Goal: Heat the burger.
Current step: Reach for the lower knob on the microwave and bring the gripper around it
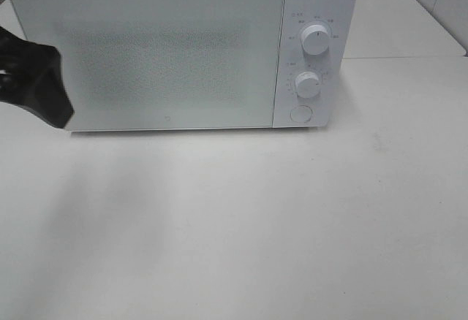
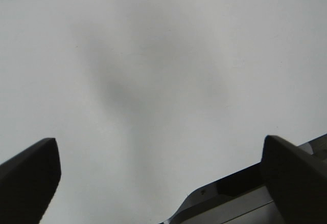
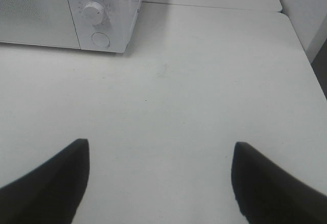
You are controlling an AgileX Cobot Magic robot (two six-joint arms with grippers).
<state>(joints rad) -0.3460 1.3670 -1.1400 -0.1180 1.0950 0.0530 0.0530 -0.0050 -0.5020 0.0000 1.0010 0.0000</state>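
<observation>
White microwave point(image 1: 146, 57) standing on the pale desk point(image 1: 234, 225), door shut. Its control panel carries an upper knob point(image 1: 316, 40), a lower knob point(image 1: 308, 85) and a round button point(image 1: 300, 113). A dark part of the left arm point(image 1: 33, 79) overlaps the door's left edge in the high view. Left fingers point(image 2: 30, 175): released, spread wide over bare desk, grasping nothing. Right fingers point(image 3: 51, 183): likewise released, above the desk near the microwave's panel corner. Burger: visible in no view, so its place cannot be told.
</observation>
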